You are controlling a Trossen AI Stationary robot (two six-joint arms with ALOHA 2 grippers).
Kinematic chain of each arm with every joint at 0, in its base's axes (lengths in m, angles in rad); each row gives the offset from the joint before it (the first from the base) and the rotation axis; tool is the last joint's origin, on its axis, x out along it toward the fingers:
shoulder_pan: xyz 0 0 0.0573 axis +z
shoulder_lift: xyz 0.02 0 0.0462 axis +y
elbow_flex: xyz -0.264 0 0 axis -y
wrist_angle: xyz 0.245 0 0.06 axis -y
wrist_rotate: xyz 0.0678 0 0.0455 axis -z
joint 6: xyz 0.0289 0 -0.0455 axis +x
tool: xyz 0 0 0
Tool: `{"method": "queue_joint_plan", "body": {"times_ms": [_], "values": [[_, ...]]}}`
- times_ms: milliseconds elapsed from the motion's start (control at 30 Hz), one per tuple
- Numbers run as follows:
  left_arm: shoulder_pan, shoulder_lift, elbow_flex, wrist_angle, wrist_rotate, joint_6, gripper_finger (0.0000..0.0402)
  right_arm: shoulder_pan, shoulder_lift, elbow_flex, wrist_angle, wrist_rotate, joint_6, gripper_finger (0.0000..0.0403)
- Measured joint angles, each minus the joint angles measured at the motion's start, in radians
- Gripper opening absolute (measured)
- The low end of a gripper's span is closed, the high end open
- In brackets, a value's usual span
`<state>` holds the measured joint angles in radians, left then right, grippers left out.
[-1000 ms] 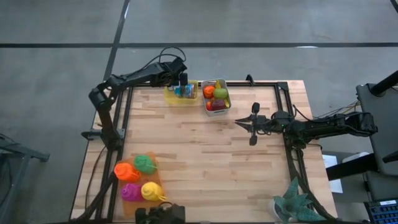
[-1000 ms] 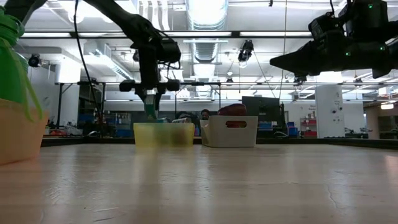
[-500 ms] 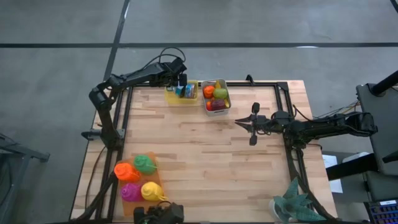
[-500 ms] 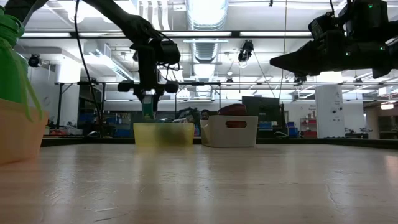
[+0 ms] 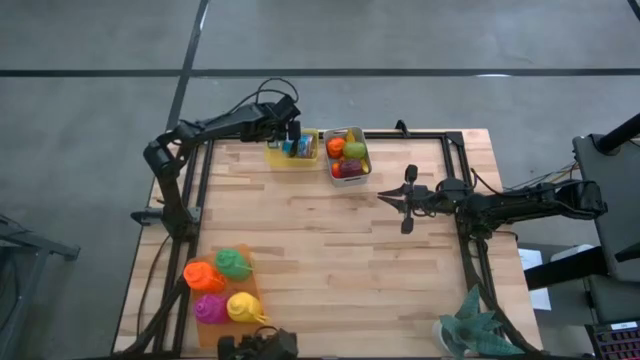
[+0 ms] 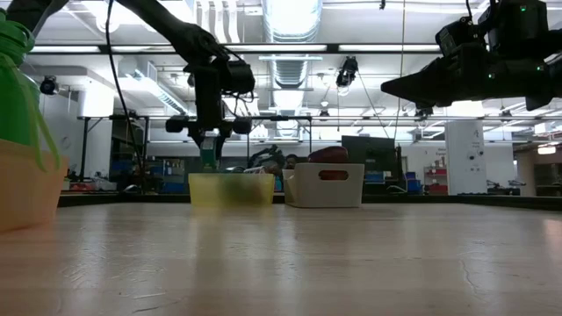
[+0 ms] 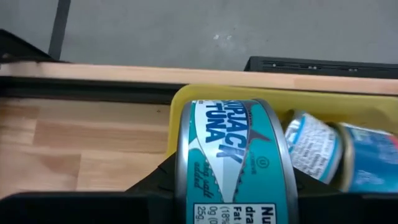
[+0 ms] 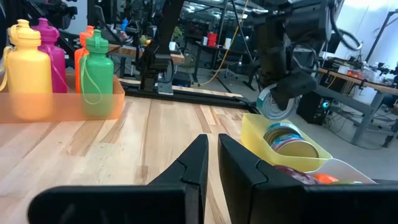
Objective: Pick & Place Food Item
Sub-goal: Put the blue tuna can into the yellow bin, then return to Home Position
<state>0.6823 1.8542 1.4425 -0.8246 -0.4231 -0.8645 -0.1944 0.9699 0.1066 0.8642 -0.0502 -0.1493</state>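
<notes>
The left gripper (image 5: 293, 131) hangs above the yellow bin (image 5: 290, 156) at the worktop's (image 5: 330, 250) far edge, its jaws part-open and clamped on a tuna can (image 7: 231, 165). More cans lie in the bin below. The right gripper (image 5: 388, 199) waits mid-worktop, jaws clenched and empty.

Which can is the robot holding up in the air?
The tuna can, gripped by the left gripper above the yellow bin. The other cans lie inside the bin, untouched.
</notes>
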Motion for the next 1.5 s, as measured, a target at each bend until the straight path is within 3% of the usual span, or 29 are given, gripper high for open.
{"method": "queue_joint_plan", "body": {"times_ms": [300,567,1033,1500], "values": [[0.0,0.001,-0.118,0.108,0.069,-0.027,0.014,0.0,0.0,0.0,0.0,0.0,0.0,0.0033],[0.0,0.001,-0.17,0.151,0.08,-0.027,0.0129,0.0,0.0,0.0,0.0,0.0,0.0,0.0033],[0.0,-0.002,-0.166,0.158,0.107,-0.025,0.0312,0.0,0.0,0.0,0.0,0.0,0.0,0.0033],[-0.009,-0.041,-0.117,0.107,0.128,-0.025,0.0329,0.0,0.0,0.0,0.0,0.0,0.0,0.0033]]}}
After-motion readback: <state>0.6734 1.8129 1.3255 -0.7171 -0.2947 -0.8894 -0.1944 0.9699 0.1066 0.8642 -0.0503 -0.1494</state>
